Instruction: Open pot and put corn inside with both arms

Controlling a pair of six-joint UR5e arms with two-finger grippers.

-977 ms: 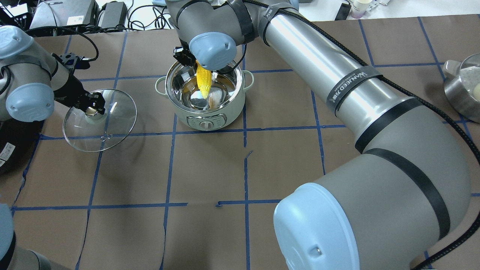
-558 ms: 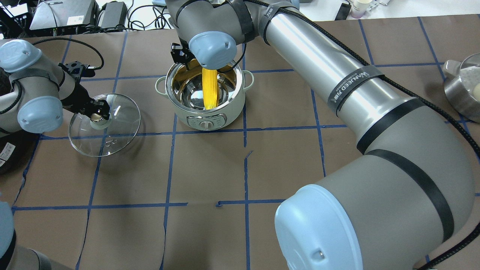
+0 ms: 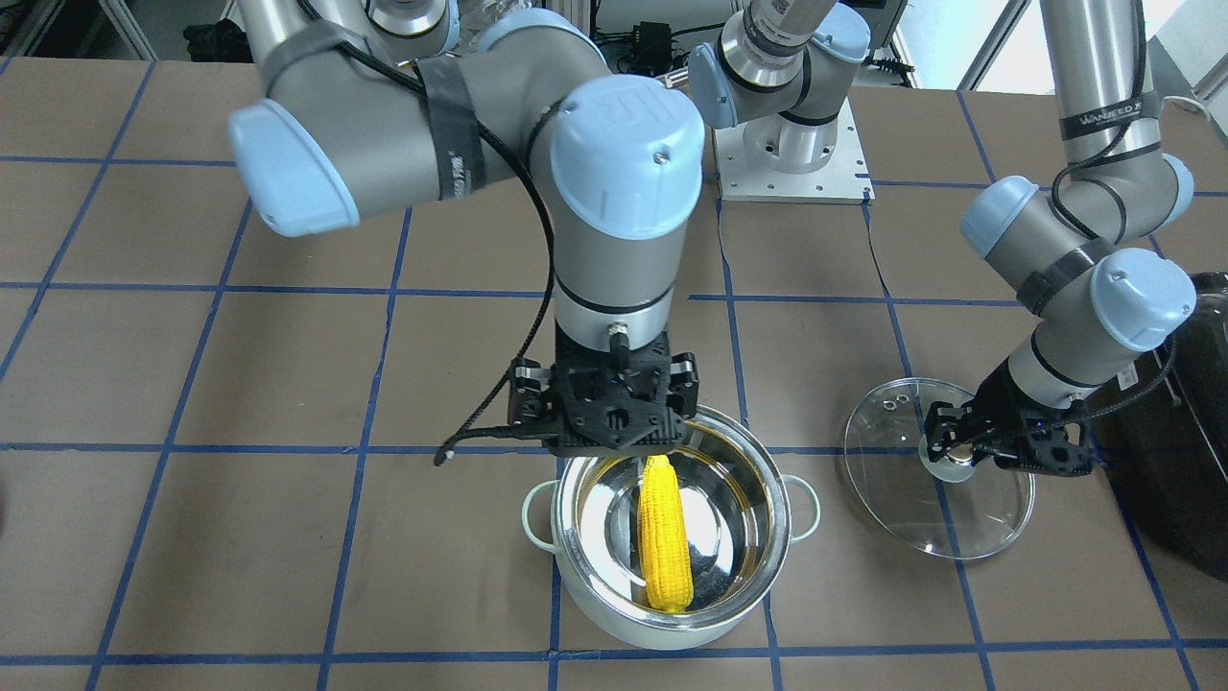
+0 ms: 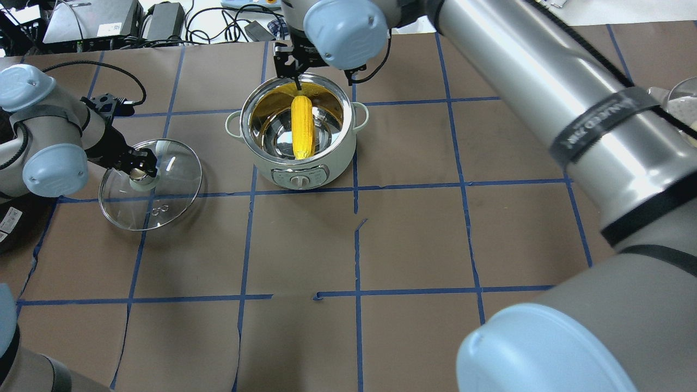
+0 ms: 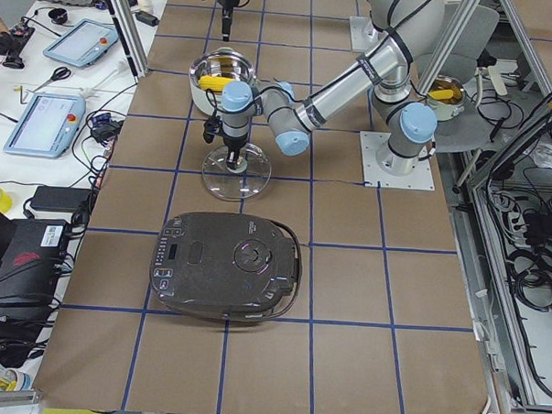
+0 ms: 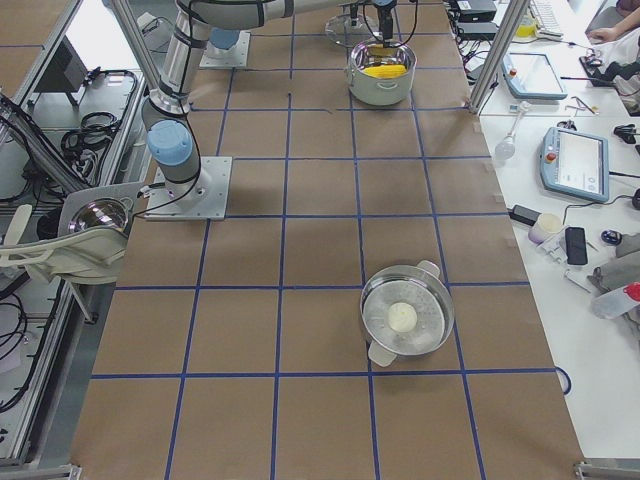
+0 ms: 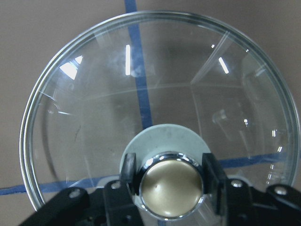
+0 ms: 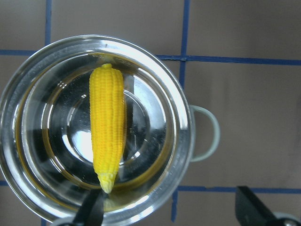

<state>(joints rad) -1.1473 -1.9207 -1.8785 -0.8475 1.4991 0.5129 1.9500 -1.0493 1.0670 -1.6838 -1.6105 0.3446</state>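
The mint-green pot stands open, its steel inside showing. The yellow corn lies free inside it, also seen in the front view and the right wrist view. My right gripper hangs open and empty above the pot's far rim; its fingers stand wide apart. My left gripper is shut on the metallic knob of the glass lid and holds it low over the table, left of the pot. The lid also shows in the front view.
A black appliance sits on the robot's left beyond the lid, its edge in the front view. A steel pot with a white ball in it stands at the far right. Blue tape lines cross the brown table.
The right gripper let go of the corn, which dropped into the pot and now lies still; the gripper rose and moved away. The left gripper lowered the lid slightly.
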